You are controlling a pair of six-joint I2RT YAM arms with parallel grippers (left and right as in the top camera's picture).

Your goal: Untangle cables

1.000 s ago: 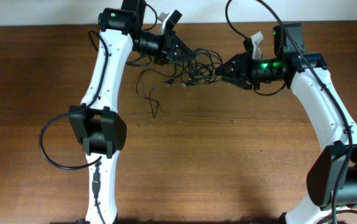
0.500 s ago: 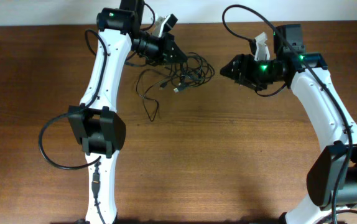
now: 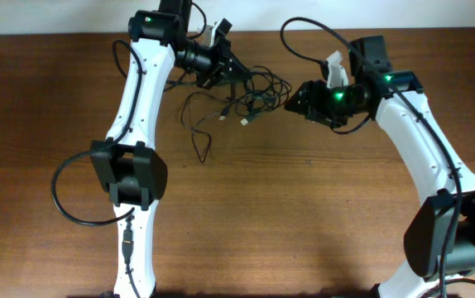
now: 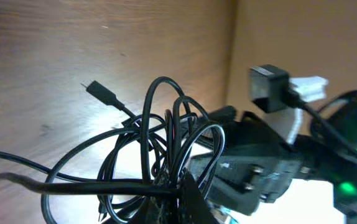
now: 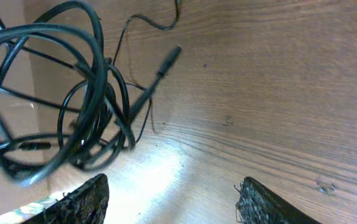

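The cables [image 3: 254,89] are a knot of thin black loops hanging from my left gripper [image 3: 231,68], which is shut on them at the back of the table. One loose strand trails down to the wood [image 3: 198,145]. In the left wrist view the loops [image 4: 166,140] bunch at my left gripper [image 4: 180,198], and a small plug [image 4: 101,93] sticks out to the left. My right gripper [image 3: 291,99] is open just right of the tangle and touches nothing. In the right wrist view the cables [image 5: 88,93] hang ahead of the open right gripper [image 5: 173,200], both fingertips [image 5: 86,198] bare.
The brown wooden table [image 3: 304,215] spreads out in front of both arms. Its far edge meets a white wall [image 3: 55,15] just behind the tangle. The right arm's own thick black cable [image 3: 308,37] arcs above its wrist.
My right gripper has opened and let go of the cables, drawn back, then come left again. The tangle has sprung back toward my left gripper, which still holds it.
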